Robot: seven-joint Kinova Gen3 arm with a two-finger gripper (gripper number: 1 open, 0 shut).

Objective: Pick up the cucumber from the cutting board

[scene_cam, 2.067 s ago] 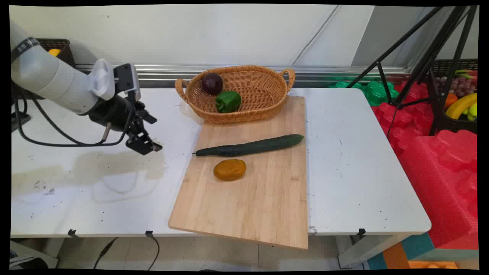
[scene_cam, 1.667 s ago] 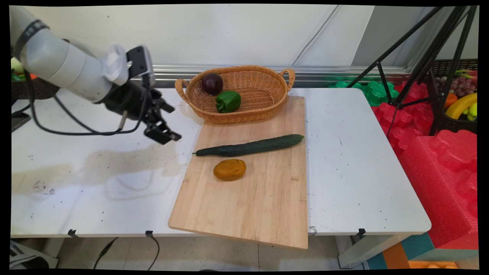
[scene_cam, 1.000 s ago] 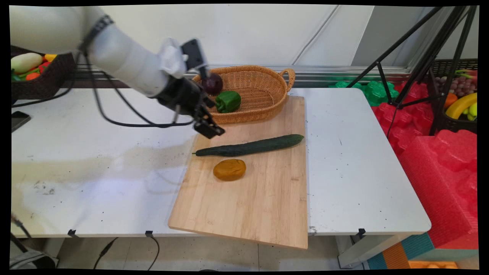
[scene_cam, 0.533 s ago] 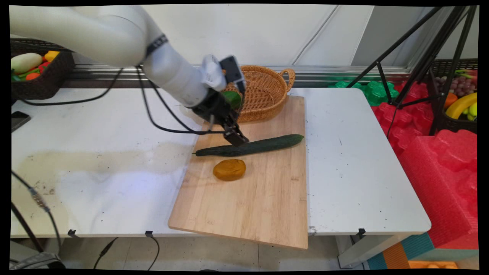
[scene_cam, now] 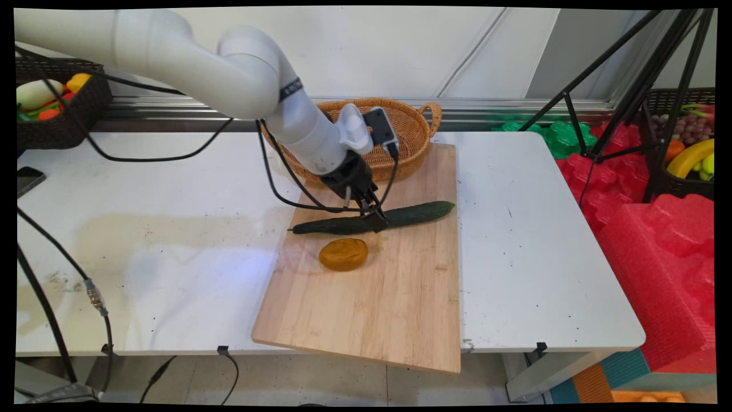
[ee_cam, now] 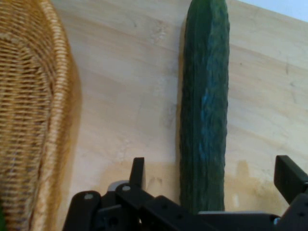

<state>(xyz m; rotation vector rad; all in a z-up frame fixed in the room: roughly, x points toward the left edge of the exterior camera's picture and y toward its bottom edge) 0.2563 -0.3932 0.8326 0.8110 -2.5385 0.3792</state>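
The gripper (scene_cam: pixel 377 220) is held spread apart over the middle of the cucumber (scene_cam: pixel 412 213), one finger (ee_cam: pixel 138 172) on each side, nothing clamped. The cucumber is laid across the board (scene_cam: pixel 377 309) on the tabletop (scene_cam: pixel 171 229), between the basket (scene_cam: pixel 409 123) and an orange lump (scene_cam: pixel 343 254).

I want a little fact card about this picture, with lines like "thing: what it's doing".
gripper: jaws open, one on each side of the cucumber
cucumber: lying flat on the cutting board
orange lump: on the board, beside the cucumber
cutting board: on the white table
basket: at the board's far end, partly hidden by the arm
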